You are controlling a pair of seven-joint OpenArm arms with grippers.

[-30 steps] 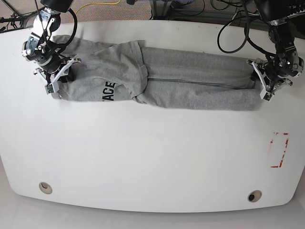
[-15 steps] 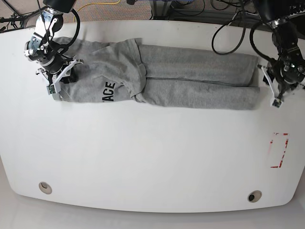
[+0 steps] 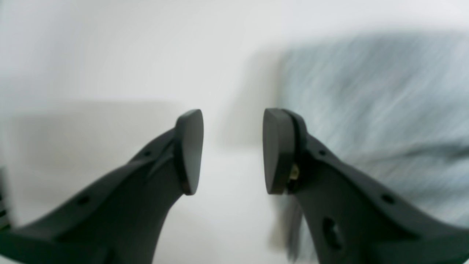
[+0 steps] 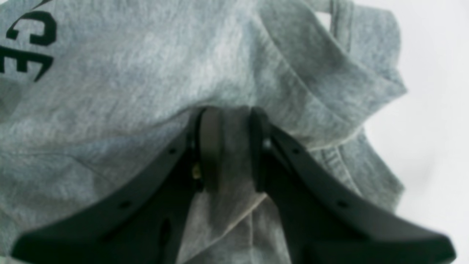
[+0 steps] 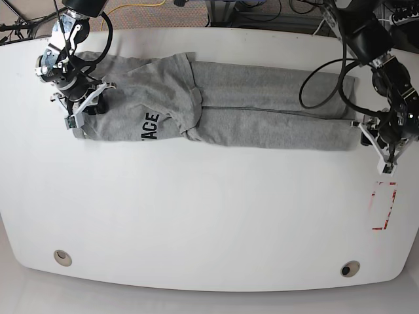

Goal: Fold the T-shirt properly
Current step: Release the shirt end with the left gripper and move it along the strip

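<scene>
Shirt (image 5: 262,88) lies as a long folded strip across the far side of the table (image 5: 209,216), running between the two pincers. Left pincer (image 3: 232,154): fingers parted, nothing between them, off the end of the strip; cloth edge is just beside and partly behind one finger. Right pincer (image 4: 229,150): over the bunched end, tips at or just above the cloth, fingers somewhat apart; can't tell if a bit of fabric is pinched.

Step in hand looks like tidying the strip before the next fold. Right pincer's end is rumpled, with overlapping flaps under and beside the fingers, black lettering (image 5: 150,125) off toward the middle. Left pincer's end is flatter, one long crease along it.

To do it well: square the left pincer to the end edge, come down low, take all layers near the corner, not just the top one. If the right pincer lets go, open wide and lift straight up so no flap snags. Flatten the bunched part first, else the next fold traps lumps. Pull gently; a hard tug could skew the whole strip.
</scene>
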